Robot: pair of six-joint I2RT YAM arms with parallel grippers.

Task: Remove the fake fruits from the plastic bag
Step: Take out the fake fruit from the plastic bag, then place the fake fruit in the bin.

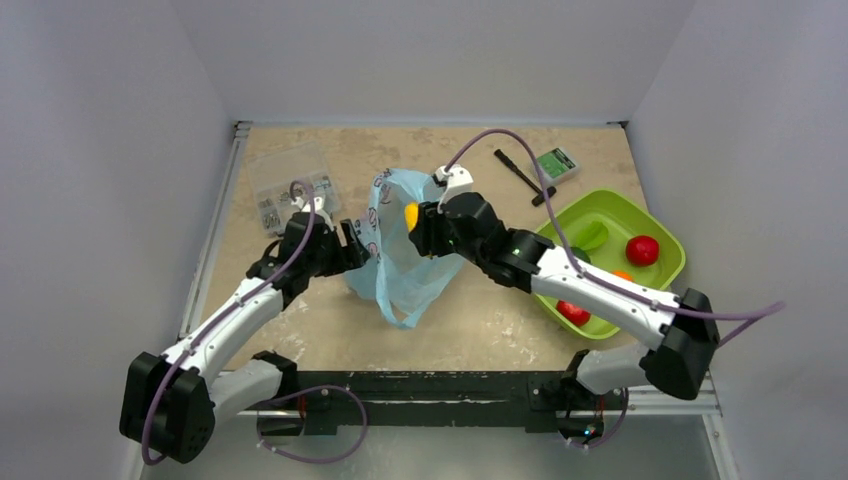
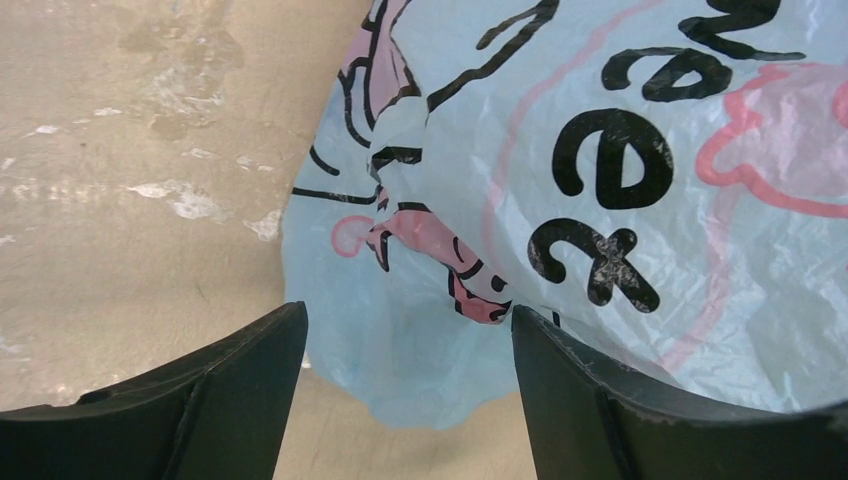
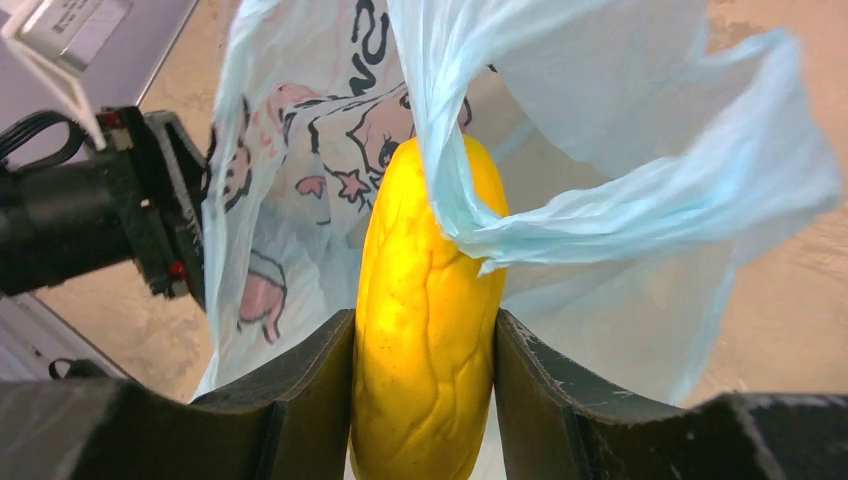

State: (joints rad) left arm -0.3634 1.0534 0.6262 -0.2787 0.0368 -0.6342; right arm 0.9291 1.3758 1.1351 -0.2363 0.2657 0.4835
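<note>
The light-blue plastic bag (image 1: 402, 272) with pink and black print hangs crumpled at the table's middle. My right gripper (image 1: 418, 226) is shut on the yellow oblong fruit (image 1: 411, 214), holding it at the bag's mouth. In the right wrist view (image 3: 425, 325) the fruit (image 3: 425, 290) stands between the fingers with a fold of bag (image 3: 620, 130) draped over its top. My left gripper (image 1: 357, 245) is at the bag's left side. In the left wrist view (image 2: 405, 320) its jaws stand wide apart, with the bag (image 2: 600, 200) just beyond them.
A lime-green tray (image 1: 655, 225) at the right holds two red fruits (image 1: 642, 249), a green one (image 1: 592, 236) and an orange one (image 1: 622, 275). A clear compartment box (image 1: 288, 183) lies far left. A black hammer (image 1: 520, 172) and a small green device (image 1: 556, 164) lie at the back.
</note>
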